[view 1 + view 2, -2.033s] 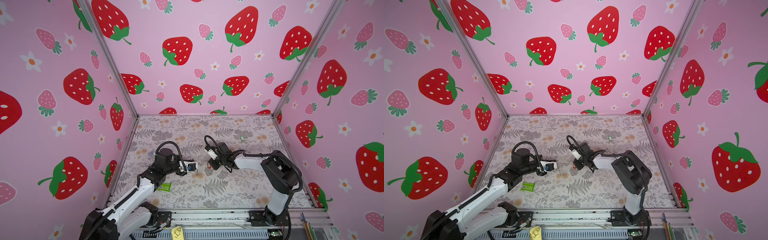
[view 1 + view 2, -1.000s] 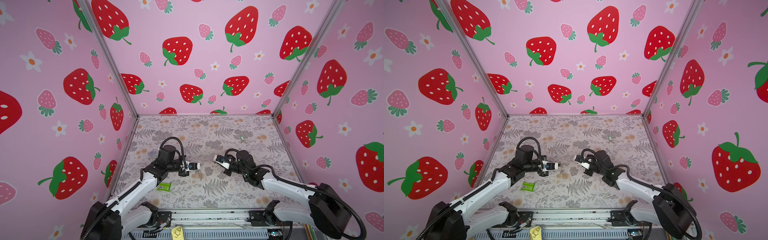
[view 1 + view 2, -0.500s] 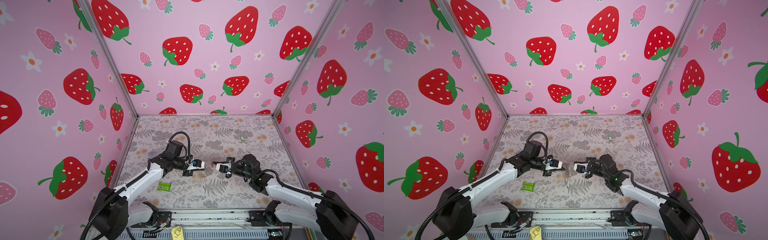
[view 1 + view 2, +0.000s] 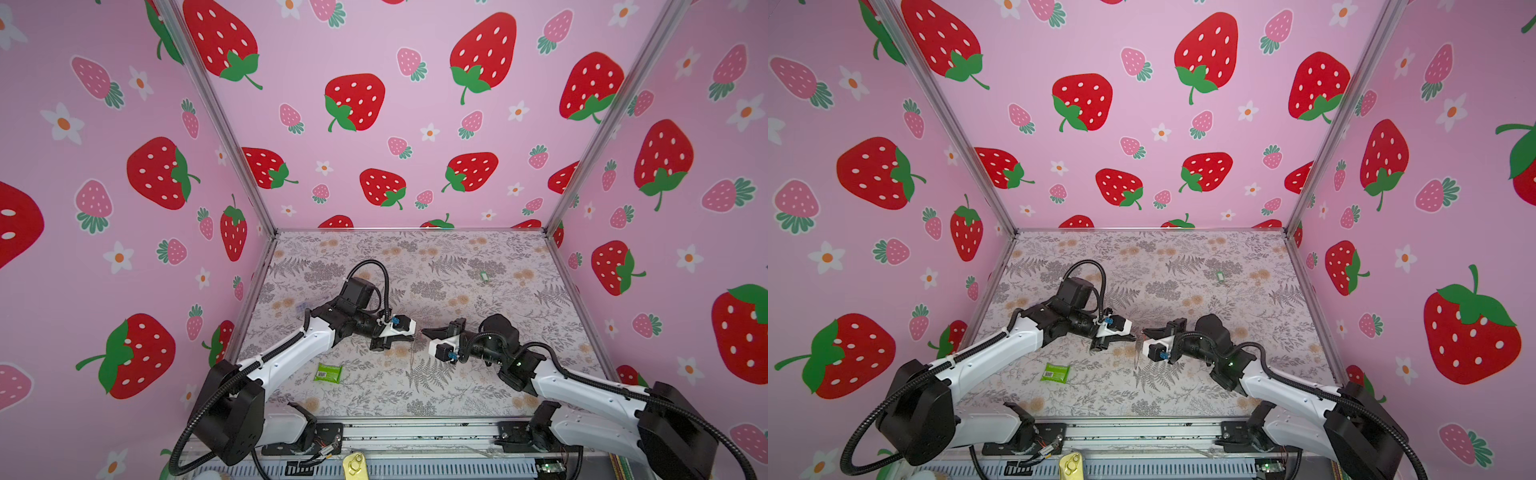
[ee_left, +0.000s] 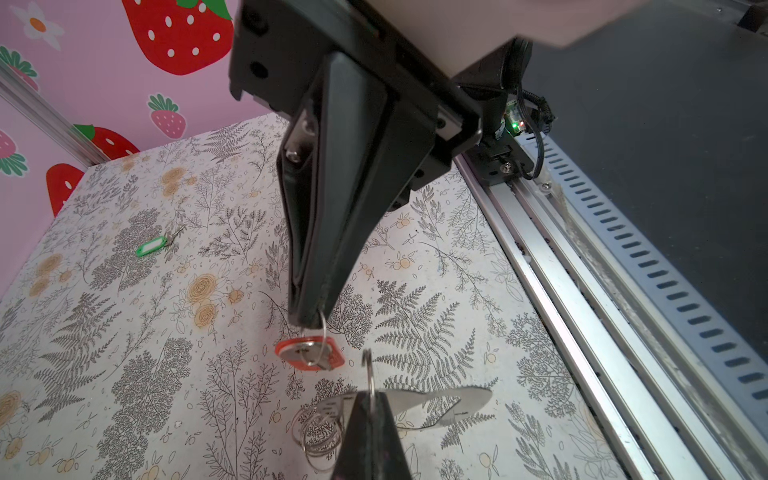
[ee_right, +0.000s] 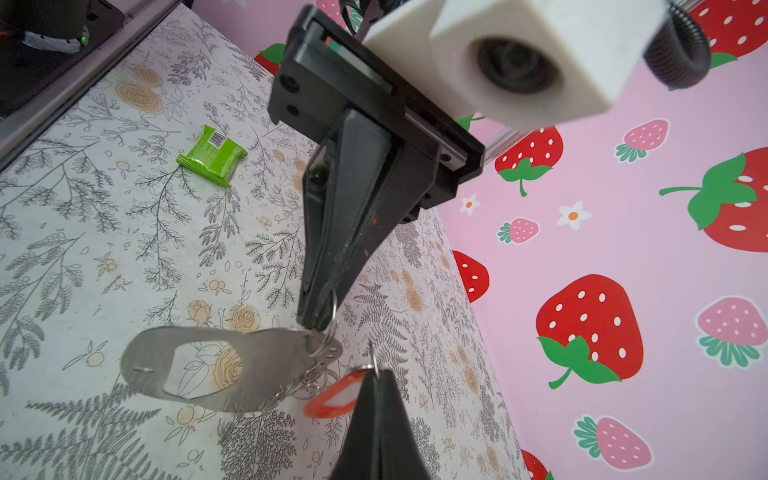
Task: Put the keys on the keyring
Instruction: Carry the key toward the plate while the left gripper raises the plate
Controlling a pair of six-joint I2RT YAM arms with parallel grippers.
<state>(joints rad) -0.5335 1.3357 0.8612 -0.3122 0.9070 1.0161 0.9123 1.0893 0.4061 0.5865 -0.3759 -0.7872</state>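
left wrist view: left gripper (image 5: 369,395) pinched shut on thin silver ring of flat, mauve-grey oval strap keyring (image 5: 440,405). right gripper (image 5: 309,318) clamps wire ring of glossy red-orange plastic key tag (image 5: 336,356). green oblong tag (image 5: 150,246) lies on floral mat (image 5: 124,332), well apart. crinkly green packet (image 6: 212,156) w/ barcode label, text unreadable.

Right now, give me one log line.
left gripper: shut on keyring | right gripper: shut on red key | threading: not yet done | green key: on table
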